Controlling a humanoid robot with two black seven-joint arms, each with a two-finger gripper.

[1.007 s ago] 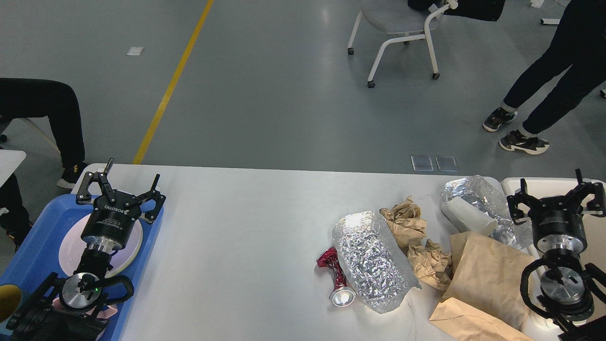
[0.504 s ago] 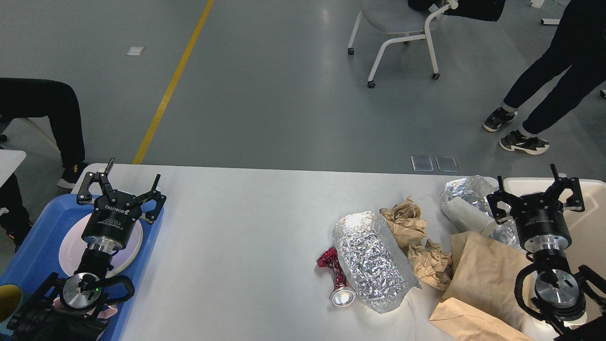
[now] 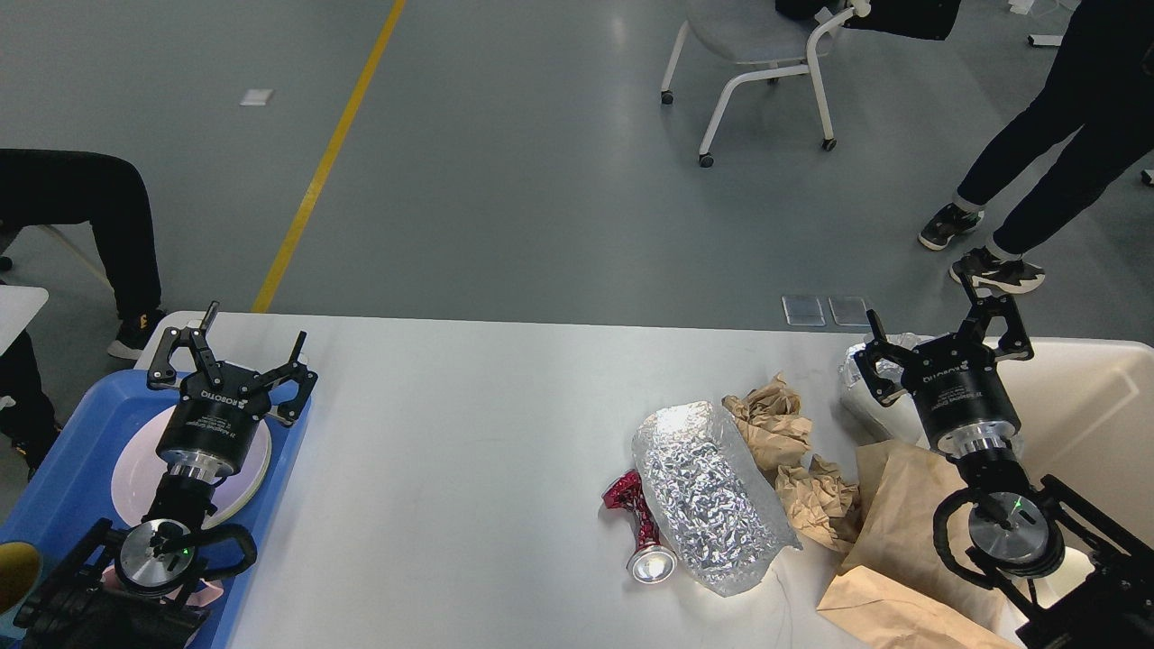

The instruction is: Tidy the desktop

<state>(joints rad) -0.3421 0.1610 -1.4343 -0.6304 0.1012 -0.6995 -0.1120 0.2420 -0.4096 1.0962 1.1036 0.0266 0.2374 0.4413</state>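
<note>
The white desktop (image 3: 451,451) carries a heap of litter at its right half. A crumpled silver foil bag (image 3: 708,491) lies beside a crushed red can (image 3: 642,532). Crumpled brown paper (image 3: 793,451) and a flat brown paper bag (image 3: 911,541) sit further right. Another foil wrap with a white cup (image 3: 856,383) is partly hidden behind my right gripper (image 3: 938,335), which hangs open and empty above it. My left gripper (image 3: 233,351) is open and empty over the blue tray (image 3: 63,478), above a white plate (image 3: 135,469).
A beige bin (image 3: 1091,406) stands at the table's right end. A yellow cup (image 3: 13,572) sits in the tray's near corner. Beyond the table are a chair (image 3: 766,54), a standing person (image 3: 1037,171) and a seated person (image 3: 81,216).
My right gripper has swung left and away from me, from over the bin to above the foil wrap and cup. The left arm has not moved.
</note>
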